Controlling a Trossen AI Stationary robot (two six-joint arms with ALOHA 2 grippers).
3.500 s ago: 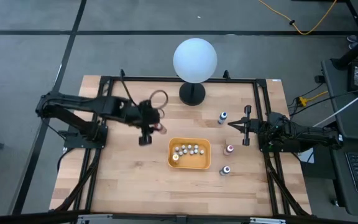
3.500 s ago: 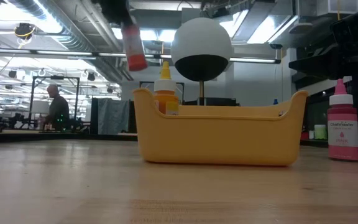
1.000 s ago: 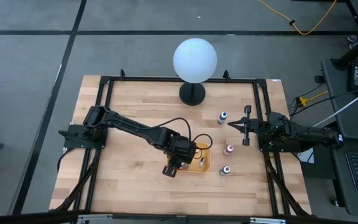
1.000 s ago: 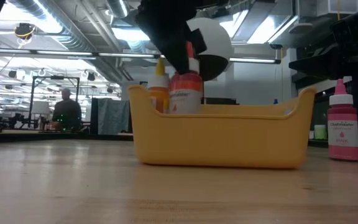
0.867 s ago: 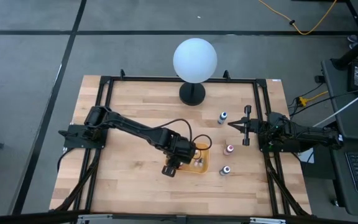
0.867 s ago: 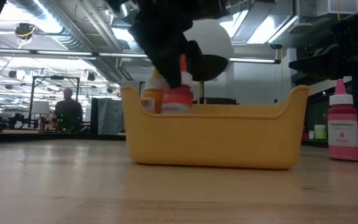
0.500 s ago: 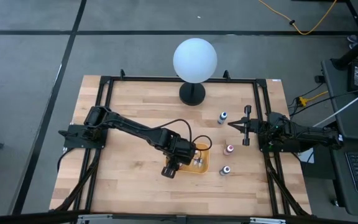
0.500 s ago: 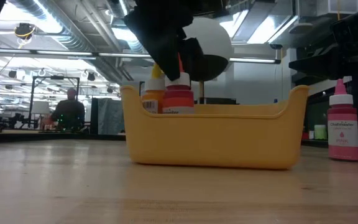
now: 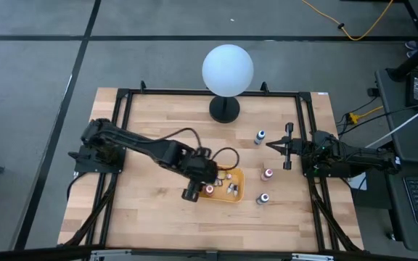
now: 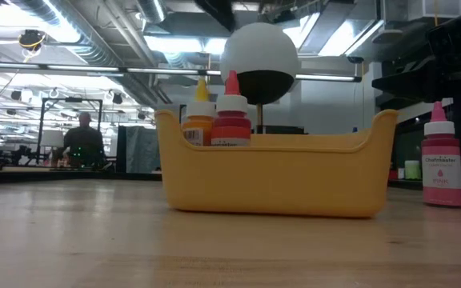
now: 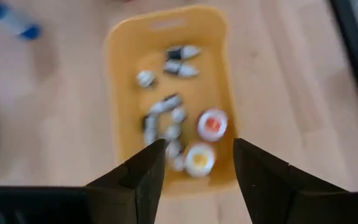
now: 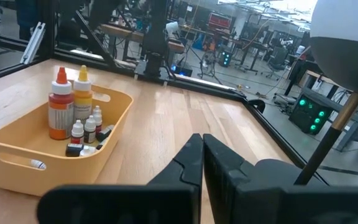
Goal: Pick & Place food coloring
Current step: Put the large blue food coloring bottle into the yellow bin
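A yellow bin [image 9: 232, 193] stands mid-table. Inside it, a red food coloring bottle [image 10: 230, 118] and an orange one [image 10: 199, 120] stand upright side by side on the bin's floor, with several tiny bottles [image 11: 166, 118] lying next to them. My left gripper [image 11: 199, 143] hangs open above the bin's left end [image 9: 207, 176], clear of both caps. A pink bottle [image 9: 267, 174], a purple one [image 9: 264, 198] and a blue one [image 9: 260, 136] stand on the table right of the bin. My right gripper [image 12: 202, 155] waits shut at the table's right side [image 9: 287, 146].
A white globe lamp [image 9: 227, 70] on a black foot stands at the table's far edge, behind the bin. A black frame [image 9: 122, 98] runs around the tabletop. Bare wood lies left of and in front of the bin.
My left gripper has opened and let go of the red bottle, which now stands upright in the bin beside the orange one. The gripper has then risen clear of the bin and drawn back a little toward the table's left edge.
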